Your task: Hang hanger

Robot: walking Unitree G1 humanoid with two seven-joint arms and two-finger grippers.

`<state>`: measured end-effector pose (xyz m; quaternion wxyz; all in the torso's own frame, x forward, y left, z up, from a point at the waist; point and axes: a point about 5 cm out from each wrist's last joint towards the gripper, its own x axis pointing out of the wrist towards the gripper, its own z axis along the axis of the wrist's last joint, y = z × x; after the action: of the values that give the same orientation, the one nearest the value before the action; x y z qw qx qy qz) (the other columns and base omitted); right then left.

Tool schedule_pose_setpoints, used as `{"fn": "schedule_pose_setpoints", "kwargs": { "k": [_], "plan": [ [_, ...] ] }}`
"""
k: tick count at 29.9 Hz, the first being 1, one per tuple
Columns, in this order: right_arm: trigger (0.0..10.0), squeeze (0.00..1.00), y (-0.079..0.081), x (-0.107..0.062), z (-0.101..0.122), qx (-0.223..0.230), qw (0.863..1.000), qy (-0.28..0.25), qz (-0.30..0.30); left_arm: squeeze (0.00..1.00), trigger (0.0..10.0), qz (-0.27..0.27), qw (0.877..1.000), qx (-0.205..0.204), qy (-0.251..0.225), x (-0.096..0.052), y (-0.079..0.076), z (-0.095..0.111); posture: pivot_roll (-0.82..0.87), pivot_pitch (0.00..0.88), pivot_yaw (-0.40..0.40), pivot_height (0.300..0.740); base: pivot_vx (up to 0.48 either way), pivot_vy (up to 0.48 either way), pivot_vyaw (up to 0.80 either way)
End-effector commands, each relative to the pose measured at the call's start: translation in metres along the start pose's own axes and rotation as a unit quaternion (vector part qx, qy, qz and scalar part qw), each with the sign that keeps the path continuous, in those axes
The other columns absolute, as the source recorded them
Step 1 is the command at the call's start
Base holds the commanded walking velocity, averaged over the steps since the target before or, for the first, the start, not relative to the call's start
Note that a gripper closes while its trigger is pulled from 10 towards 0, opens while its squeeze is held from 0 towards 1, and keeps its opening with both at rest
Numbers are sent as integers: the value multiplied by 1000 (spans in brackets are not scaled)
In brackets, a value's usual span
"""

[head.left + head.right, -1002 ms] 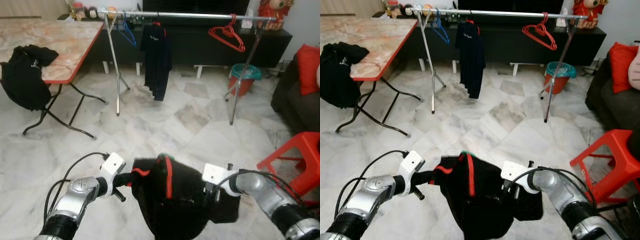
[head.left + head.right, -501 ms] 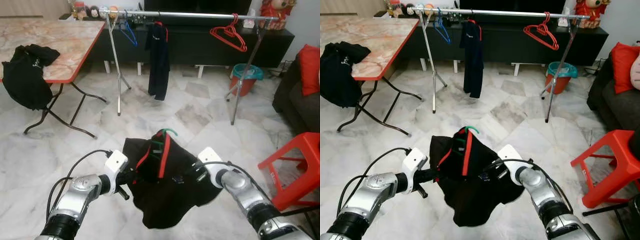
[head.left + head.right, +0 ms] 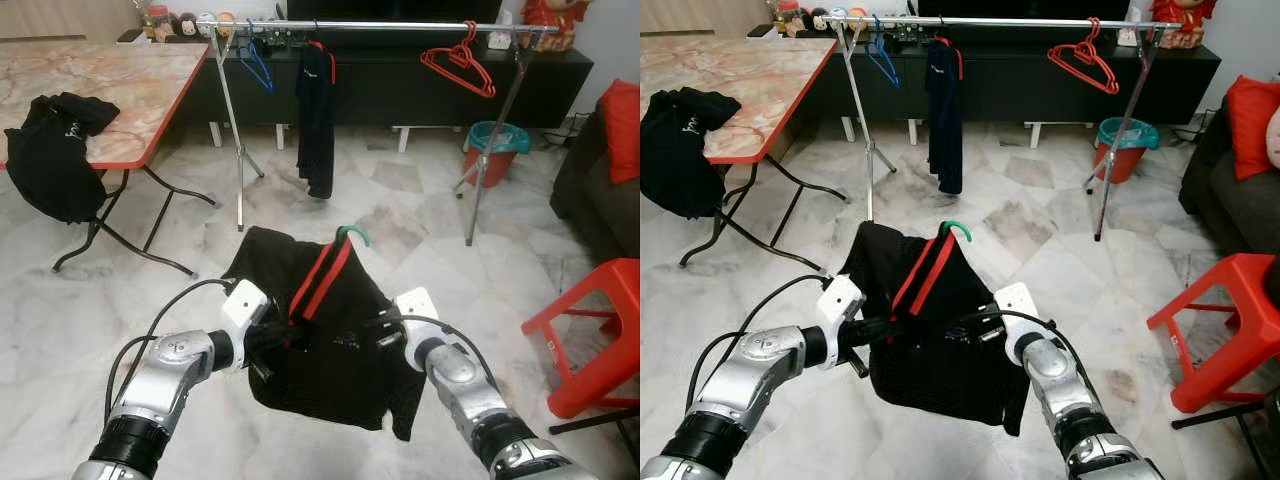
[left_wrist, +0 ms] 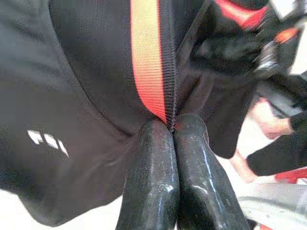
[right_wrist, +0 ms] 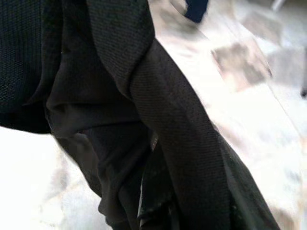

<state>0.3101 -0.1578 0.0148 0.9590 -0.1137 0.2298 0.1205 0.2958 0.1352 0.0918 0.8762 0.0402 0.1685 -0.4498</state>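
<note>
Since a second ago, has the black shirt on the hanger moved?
Yes. The black shirt has risen toward the clothes rack, its green hook now higher over the floor.

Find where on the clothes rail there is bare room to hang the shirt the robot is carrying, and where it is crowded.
The rail is bare between the hanging black garment and the red hangers. Its left end is crowded: the blue hanger hangs close beside the garment. The left gripper and right gripper hold the shirt well short.

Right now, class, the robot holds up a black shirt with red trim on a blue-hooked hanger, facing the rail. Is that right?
Not quite: the hanger in the black shirt has a green hook, as the left eye view shows. The blue hanger hangs on the rail ahead. The rest stands; the left gripper pinches the red trim.
</note>
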Motion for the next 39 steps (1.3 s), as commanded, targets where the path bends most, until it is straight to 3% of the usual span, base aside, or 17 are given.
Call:
{"fn": "schedule_pose_setpoints", "kwargs": {
  "k": [1,2,3,4,9,16,17,25,30,32,35,37,39],
  "plan": [
    [10000,0,-2,1,5,27,999,-16,-20,0,0,-17,1000,-1,7,-2,-4,-2,77,0,43,740,0,0,0],
    [10000,0,-2,1,6,30,999,-24,-22,0,0,-16,1000,1,12,-3,-4,-4,76,0,44,740,0,0,0],
    [10000,0,-2,1,9,35,999,-34,-25,0,1216,-14,1000,1,19,-4,-3,-6,76,0,47,740,0,0,0],
    [10000,0,-2,1,15,42,997,-57,-28,0,10000,-8,999,4,34,-7,-2,-12,77,0,49,740,0,0,0],
    [10000,0,-3,3,28,48,994,-94,-33,0,10000,19,997,19,70,-12,3,-22,87,0,52,740,0,0,0],
    [10000,0,-4,4,36,54,991,-113,-44,0,10000,14,997,19,72,-17,-1,-27,91,0,64,740,0,0,0],
    [10000,0,-3,3,36,54,991,-115,-43,1000,10000,17,997,18,66,-16,-1,-26,90,0,64,740,0,0,0],
    [10000,0,1,2,30,51,991,-116,-34,1000,10000,15,999,20,47,-11,-4,-23,84,0,70,740,0,0,0],
    [10000,0,0,0,31,33,991,-131,-18,1000,10000,12,999,27,41,-20,-1,-17,81,0,69,740,0,0,0],
    [10000,0,-6,-2,34,19,989,-145,-12,1000,10000,68,996,37,32,-30,15,-11,79,0,67,740,0,0,0],
    [10000,0,-15,-5,40,-3,987,-163,7,1000,10000,180,982,53,15,-41,43,-4,79,0,63,740,0,0,0],
    [10000,0,-16,-6,41,-7,986,-165,14,1000,10000,200,978,52,10,-43,48,-2,79,0,63,740,0,0,0],
    [10000,0,-24,-8,45,-31,984,-171,30,1000,10000,270,961,55,-12,-55,65,8,74,0,58,740,0,0,0]
  ]
}}
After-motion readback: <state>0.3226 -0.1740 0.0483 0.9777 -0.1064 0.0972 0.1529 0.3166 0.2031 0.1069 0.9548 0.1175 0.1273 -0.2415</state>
